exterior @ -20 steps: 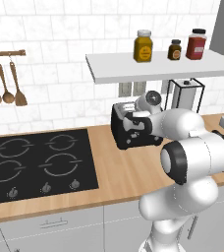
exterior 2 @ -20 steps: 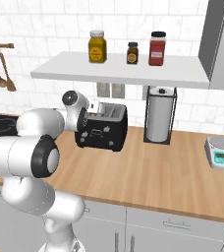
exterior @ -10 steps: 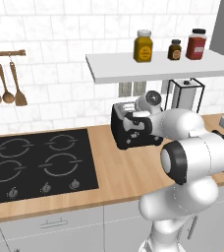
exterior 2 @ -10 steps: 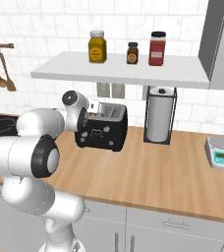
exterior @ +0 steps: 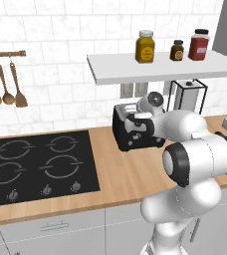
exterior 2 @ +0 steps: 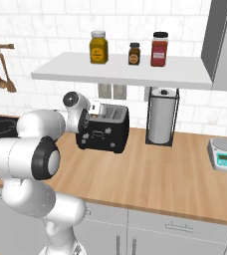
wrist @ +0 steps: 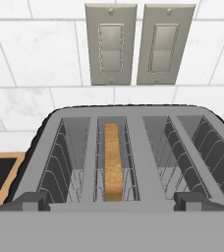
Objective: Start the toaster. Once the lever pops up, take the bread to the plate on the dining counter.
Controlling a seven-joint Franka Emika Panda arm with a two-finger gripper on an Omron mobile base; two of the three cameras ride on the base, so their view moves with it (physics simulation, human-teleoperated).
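The toaster (exterior: 135,130) stands at the back of the wooden worktop (exterior: 120,174), close to the tiled wall, between the black hob (exterior: 36,167) and the paper towel holder (exterior 2: 161,117). In the left base view the arm's hand covers much of the toaster's front, so little more than its dark body and left end can be made out. The right base view gives the front face clearly, with its light mark, and the hand set against the toaster's left end.

The hand view looks down into the four slots from close above the front edge. The bread (wrist: 112,160) sits upright in the second slot from the left in that view, its tan top edge just below the rim; the right base view shows a small tan bit of it beside the hand. Two wall switch plates (wrist: 133,43) hang on the tiles just behind.

The gripper (wrist: 109,201) has its two dark fingertips (wrist: 30,201) spread wide at the toaster's near edge, one toward each end, with nothing between them. A small scale (exterior 2: 224,153) sits well apart to the right
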